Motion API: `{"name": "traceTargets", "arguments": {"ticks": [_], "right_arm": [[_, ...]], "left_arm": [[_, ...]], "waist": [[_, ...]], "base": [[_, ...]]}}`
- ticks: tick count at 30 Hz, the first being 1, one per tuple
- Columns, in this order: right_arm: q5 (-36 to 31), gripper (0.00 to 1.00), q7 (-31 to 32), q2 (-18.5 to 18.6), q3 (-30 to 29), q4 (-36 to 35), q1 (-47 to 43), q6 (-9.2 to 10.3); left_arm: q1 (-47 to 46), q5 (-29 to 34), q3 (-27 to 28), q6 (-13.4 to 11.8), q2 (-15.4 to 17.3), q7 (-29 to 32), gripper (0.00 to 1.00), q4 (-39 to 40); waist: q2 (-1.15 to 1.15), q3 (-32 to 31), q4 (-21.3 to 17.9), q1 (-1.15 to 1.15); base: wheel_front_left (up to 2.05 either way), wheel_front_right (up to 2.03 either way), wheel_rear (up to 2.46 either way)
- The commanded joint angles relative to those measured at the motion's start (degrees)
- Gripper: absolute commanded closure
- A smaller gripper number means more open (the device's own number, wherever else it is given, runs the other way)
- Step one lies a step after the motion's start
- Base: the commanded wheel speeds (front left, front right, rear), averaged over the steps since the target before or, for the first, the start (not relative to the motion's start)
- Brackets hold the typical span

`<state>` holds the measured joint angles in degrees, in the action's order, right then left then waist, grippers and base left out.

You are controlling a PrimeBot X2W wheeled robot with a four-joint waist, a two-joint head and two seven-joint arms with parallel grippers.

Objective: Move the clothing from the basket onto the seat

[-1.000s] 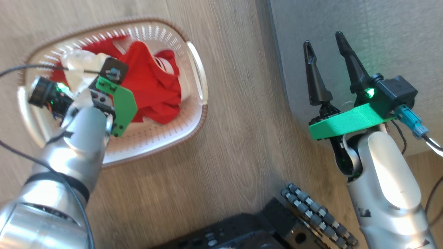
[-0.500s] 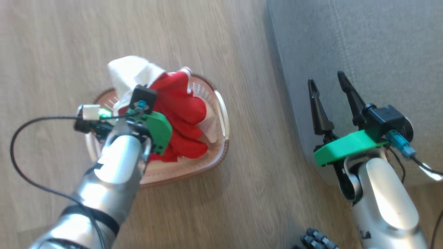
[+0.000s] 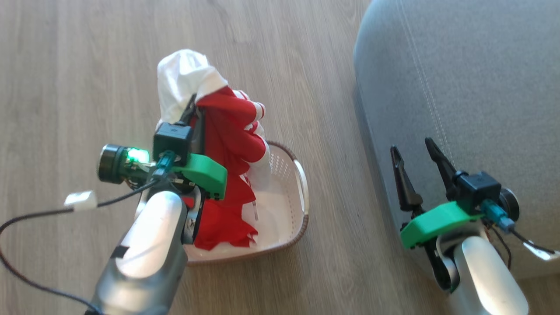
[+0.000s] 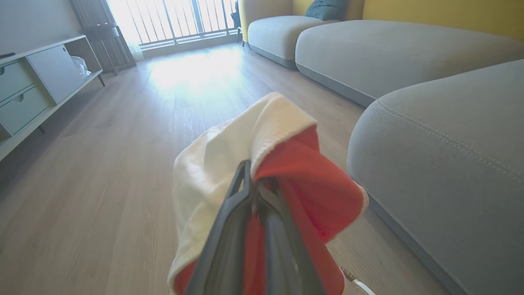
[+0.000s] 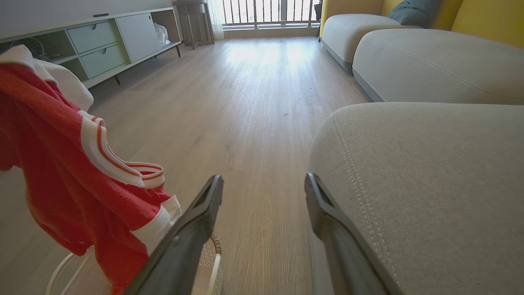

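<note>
Wood flooring (image 3: 87, 43) is occupied by the basket (image 3: 302, 205), near the seat (image 3: 481, 87). Judged soft and light, the clothing (image 3: 227, 144) is pinched at a bunched fold by the closed left gripper (image 4: 256, 180), over the basket. The right gripper (image 3: 412, 145) is spread, empty.

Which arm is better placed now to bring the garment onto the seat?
Left. The left tool is shut on the red-and-white garment, hanging over the basket. The right tool is open and empty at the grey seat edge.

Left pincer (image 4: 257, 174) clamped on red-and-white clothing (image 4: 294, 164); grey seat (image 4: 450, 172) at right; wood floor (image 4: 102, 172) beyond.
</note>
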<state>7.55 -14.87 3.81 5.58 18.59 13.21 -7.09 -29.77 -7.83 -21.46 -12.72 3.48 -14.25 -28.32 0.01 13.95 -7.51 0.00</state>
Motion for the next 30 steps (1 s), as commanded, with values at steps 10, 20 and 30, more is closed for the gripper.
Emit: {"name": "traceTargets", "arguments": {"ticks": [10, 20, 30], "right_arm": [[-0.70, 0.00, -0.13, 0.02, 1.39, -0.73, -3.72, -0.40], [-0.91, 0.00, -0.13, -0.24, 1.31, -0.48, -5.79, -0.40], [-1.14, 0.00, -0.13, -0.08, 1.48, -0.35, -6.74, -0.40]], "left_arm": [[3.77, 3.30, 6.68, 2.43, -0.13, -0.74, 1.00, 19.40], [5.77, 3.82, 7.18, 4.51, -0.51, -0.74, 1.00, 29.17], [7.03, 2.82, 3.41, 10.32, -0.58, -0.74, 1.00, 33.78]], "waist": [[-0.01, -8.11, 2.33, 0.00], [-0.01, -11.03, 3.04, 0.00], [-0.01, -12.07, 3.67, 0.00]], "base": [[0.00, 0.00, 0.00], [0.00, 0.00, 0.00], [0.00, 0.00, 0.00]]}}
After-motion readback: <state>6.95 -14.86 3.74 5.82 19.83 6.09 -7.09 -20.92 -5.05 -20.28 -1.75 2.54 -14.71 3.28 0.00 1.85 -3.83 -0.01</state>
